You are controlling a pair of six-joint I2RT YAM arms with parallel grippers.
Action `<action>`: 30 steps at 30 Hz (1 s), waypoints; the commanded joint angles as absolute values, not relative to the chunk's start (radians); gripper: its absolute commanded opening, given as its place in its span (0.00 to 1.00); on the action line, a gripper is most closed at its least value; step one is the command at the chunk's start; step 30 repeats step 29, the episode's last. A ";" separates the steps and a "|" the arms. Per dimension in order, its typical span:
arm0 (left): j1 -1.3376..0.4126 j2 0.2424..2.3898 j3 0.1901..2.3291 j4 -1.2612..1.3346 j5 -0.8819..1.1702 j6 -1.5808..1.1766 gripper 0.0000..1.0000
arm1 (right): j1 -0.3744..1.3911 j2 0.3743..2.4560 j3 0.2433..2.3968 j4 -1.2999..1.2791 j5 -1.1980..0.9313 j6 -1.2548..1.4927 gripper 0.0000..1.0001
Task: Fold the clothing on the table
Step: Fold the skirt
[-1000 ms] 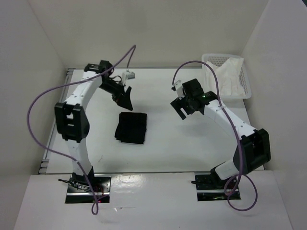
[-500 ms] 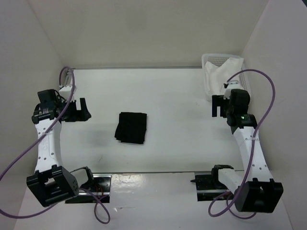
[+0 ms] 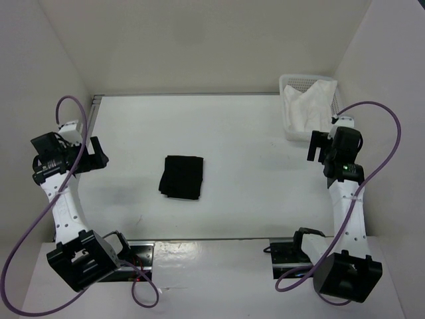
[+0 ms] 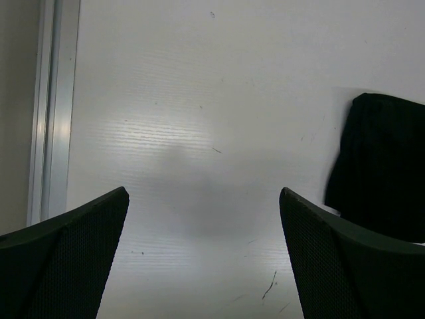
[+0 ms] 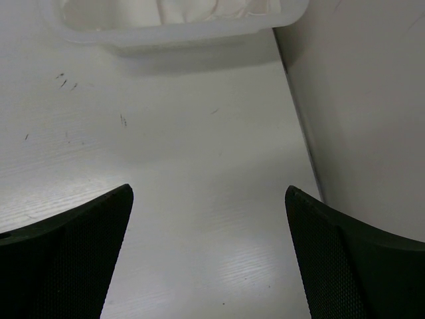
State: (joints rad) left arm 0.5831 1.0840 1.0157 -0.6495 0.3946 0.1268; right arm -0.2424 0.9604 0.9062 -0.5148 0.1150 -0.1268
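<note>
As it lies folded, matte black clothing (image 3: 182,177)

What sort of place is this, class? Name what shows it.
Probably a robot test cell: left arm and right arm bolted at a white table, plain walls enclosing it, one folded black garment.

No legible text, label or number anywhere.

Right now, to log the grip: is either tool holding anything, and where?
Nothing held: left tool and right tool both open, clear of the black garment.
</note>
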 commanded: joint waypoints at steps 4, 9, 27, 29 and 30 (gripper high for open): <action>0.595 1.081 1.011 -0.617 0.445 0.138 1.00 | -0.256 0.923 0.890 -0.459 0.095 -0.130 0.99; 0.595 1.081 1.011 -0.617 0.454 0.138 1.00 | -0.256 0.914 0.890 -0.459 0.095 -0.130 0.99; 0.595 1.081 1.011 -0.617 0.476 0.147 1.00 | -0.256 0.905 0.890 -0.463 0.080 -0.150 0.99; 0.595 1.081 1.011 -0.617 0.476 0.147 1.00 | -0.256 0.893 0.890 -0.463 0.071 -0.160 0.99; 0.595 1.081 1.011 -0.617 0.476 0.147 1.00 | -0.256 0.893 0.890 -0.463 0.071 -0.160 0.99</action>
